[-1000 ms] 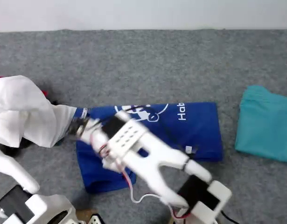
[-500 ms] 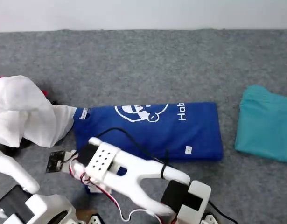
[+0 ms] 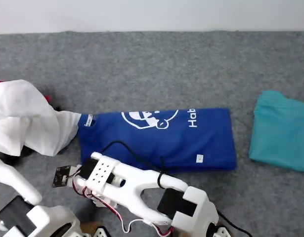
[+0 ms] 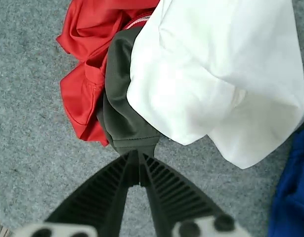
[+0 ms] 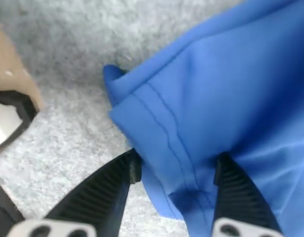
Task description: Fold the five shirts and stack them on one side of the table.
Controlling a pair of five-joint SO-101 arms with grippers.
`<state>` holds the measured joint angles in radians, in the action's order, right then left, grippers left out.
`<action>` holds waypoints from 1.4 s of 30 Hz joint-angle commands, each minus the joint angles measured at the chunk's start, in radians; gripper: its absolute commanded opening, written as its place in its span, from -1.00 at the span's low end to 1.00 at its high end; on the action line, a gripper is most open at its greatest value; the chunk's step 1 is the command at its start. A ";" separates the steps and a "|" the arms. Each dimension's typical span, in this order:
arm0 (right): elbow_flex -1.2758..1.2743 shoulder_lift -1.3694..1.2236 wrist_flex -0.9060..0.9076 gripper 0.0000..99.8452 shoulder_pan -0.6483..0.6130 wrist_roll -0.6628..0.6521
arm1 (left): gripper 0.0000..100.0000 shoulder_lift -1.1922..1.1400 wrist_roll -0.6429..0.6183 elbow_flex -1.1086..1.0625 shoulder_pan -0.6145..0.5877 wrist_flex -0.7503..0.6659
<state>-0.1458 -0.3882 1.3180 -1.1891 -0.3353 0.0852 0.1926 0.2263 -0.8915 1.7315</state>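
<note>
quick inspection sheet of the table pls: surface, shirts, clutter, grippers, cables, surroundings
surface: grey carpet-like table top, no stains seen
job's things: blue shirt flat in the middle; teal shirt folded, apart at one side; white shirt heaped over a red shirt and a dark shirt
clutter: small dark board by the right arm's wrist, likely rig hardware
grippers: right gripper, jaws open astride the blue shirt's hem; left gripper, jaws shut, tips at the dark shirt's edge
cables: black cable and red wires along the right arm
surroundings: white wall behind
</note>
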 commanded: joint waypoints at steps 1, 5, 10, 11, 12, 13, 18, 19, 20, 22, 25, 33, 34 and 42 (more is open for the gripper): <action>-0.005 -0.035 -0.045 -0.54 -0.007 0.003 | -0.97 0.044 0.008 0.008 -0.006 0.023; -0.005 -0.038 -0.068 -0.80 -0.008 -0.032 | -0.97 0.046 0.008 0.008 -0.006 0.023; -0.005 -0.038 -0.065 -0.97 -0.007 -0.051 | -0.97 0.043 0.008 0.008 -0.006 0.023; -0.005 -0.036 -0.065 -0.97 -0.007 -0.052 | -0.97 0.043 0.008 0.008 -0.005 0.023; -0.003 -0.036 -0.067 -0.98 -0.007 -0.054 | -0.97 0.043 0.008 0.008 -0.005 0.023; 0.003 -0.035 -0.064 -0.98 -0.005 -0.054 | -0.97 0.043 0.008 0.008 -0.005 0.023; 0.132 -0.033 0.042 -0.98 0.042 -0.054 | -0.97 0.043 0.008 0.008 -0.006 0.021; 0.172 -0.033 0.070 -0.98 0.061 -0.054 | -0.97 0.043 0.008 0.008 -0.006 0.021; 0.212 -0.033 0.099 -0.98 0.082 -0.054 | -0.97 0.043 0.008 0.008 -0.006 0.021; 0.295 -0.035 0.145 -0.98 0.125 -0.055 | -0.97 0.043 0.008 0.008 -0.006 0.021; 0.390 -0.038 0.183 -0.98 0.188 -0.072 | -0.97 0.043 0.008 0.008 -0.005 0.021; 0.471 -0.047 0.166 -0.98 0.298 -0.190 | -0.97 0.049 0.008 -0.071 -0.002 0.020; 0.471 -0.048 0.156 -0.98 0.312 -0.196 | -0.97 0.049 0.008 -0.082 -0.002 0.020; 0.503 -0.139 0.134 -0.55 0.426 -0.204 | -0.97 0.051 0.008 -0.085 -0.002 0.020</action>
<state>0.2731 -0.5171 1.4638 -0.8193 -0.5332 0.0867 0.1926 0.1358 -0.8915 1.7315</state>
